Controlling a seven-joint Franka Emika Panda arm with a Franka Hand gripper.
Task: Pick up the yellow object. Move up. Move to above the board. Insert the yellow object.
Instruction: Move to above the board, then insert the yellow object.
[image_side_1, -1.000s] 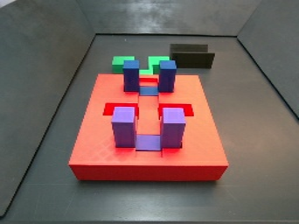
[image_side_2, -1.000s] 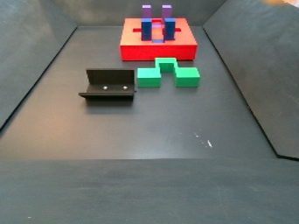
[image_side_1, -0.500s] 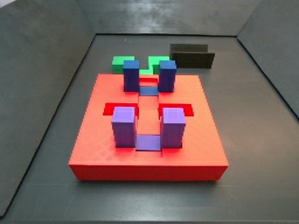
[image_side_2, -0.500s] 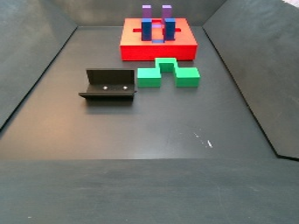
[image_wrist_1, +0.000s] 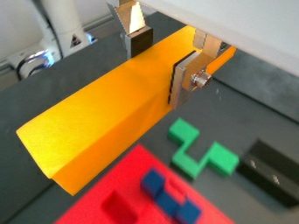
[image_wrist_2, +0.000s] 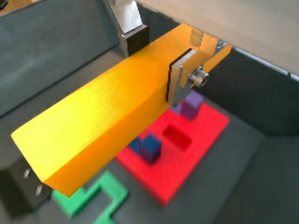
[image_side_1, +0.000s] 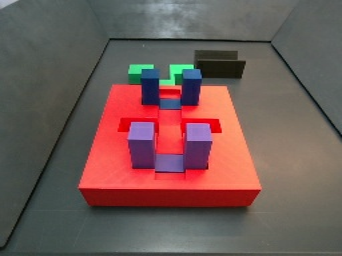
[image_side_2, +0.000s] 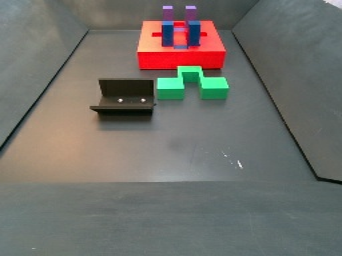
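In both wrist views my gripper (image_wrist_1: 162, 59) (image_wrist_2: 159, 59) is shut on the yellow object (image_wrist_1: 105, 114) (image_wrist_2: 100, 122), a long smooth orange-yellow bar clamped across its width near one end. The bar hangs high above the floor. Below it lies the board (image_wrist_1: 117, 188) (image_wrist_2: 187, 153), a red slab with slots and blue and purple posts (image_side_1: 140, 142). Both side views show the board (image_side_1: 114, 150) (image_side_2: 154, 50) but neither the gripper nor the bar.
A green notched block (image_side_1: 140, 72) (image_side_2: 194, 82) (image_wrist_1: 198, 153) (image_wrist_2: 100, 197) lies on the floor beside the board. The fixture (image_side_1: 221, 64) (image_side_2: 123, 97) (image_wrist_1: 271, 171) stands near it. Sloping grey tray walls (image_side_2: 40, 90) enclose the floor.
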